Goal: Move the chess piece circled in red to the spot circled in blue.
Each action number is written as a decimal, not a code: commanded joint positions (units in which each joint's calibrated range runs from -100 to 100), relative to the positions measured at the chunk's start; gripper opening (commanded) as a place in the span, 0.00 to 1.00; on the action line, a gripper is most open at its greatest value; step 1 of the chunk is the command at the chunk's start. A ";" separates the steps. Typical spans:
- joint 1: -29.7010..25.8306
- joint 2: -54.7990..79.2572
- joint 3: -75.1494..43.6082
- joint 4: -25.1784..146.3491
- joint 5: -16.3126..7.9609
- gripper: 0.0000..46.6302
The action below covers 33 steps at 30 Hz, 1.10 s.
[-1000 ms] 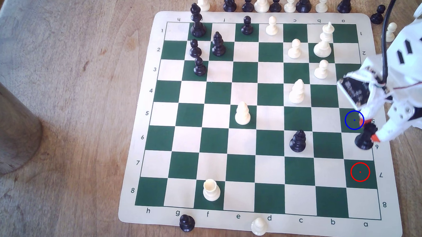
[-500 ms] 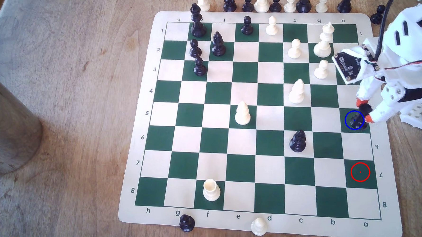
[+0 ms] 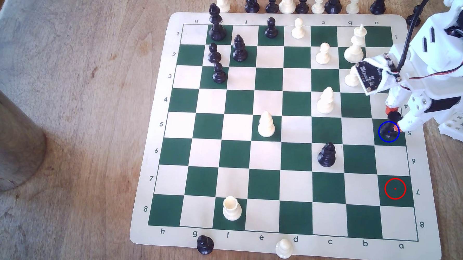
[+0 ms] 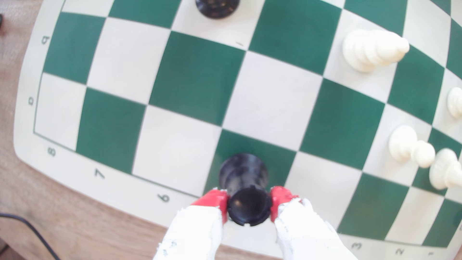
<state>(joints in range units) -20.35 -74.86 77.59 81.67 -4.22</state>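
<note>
Black rook (image 4: 243,190) between hand (image 4: 249,205) fingertips.

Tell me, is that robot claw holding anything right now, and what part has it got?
Yes. The gripper is shut on the black rook, its red fingertips pinching the notched top from opposite sides, while the base sits over the blue-ringed square.

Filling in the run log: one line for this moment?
phase: placing | gripper: shut on black rook | rook base: within blue-ringed square | release: not yet
</note>
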 commanded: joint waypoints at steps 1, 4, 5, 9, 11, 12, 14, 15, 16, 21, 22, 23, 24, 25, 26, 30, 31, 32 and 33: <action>-0.10 0.59 -1.07 -0.76 0.05 0.11; -0.10 1.18 0.65 -2.07 0.05 0.11; -0.10 1.26 1.38 -2.48 0.05 0.11; -0.26 0.92 2.01 -2.97 -0.10 0.11; -0.18 1.01 2.01 -2.97 0.00 0.11; -0.10 1.01 2.01 -2.97 0.05 0.11; -0.02 1.26 2.01 -2.89 0.05 0.11; -0.02 1.43 2.01 -2.89 0.05 0.11; -0.02 1.52 2.01 -2.89 0.10 0.11; 0.13 2.28 2.20 -2.97 0.15 0.26; 0.45 2.37 2.29 -3.05 0.15 0.35; 0.53 2.37 2.38 -3.13 0.20 0.39; 0.60 2.20 2.38 -3.13 0.20 0.41; 0.68 1.94 2.47 -3.13 0.20 0.42; 0.76 1.69 2.65 -3.13 0.29 0.42; 1.70 2.54 2.10 -3.13 1.17 0.44; 2.09 3.05 1.56 -3.05 1.42 0.44; 2.48 3.64 0.93 -2.97 1.61 0.45; 2.56 4.07 0.29 -2.72 1.76 0.45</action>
<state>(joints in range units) -19.03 -72.52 80.75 79.20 -3.15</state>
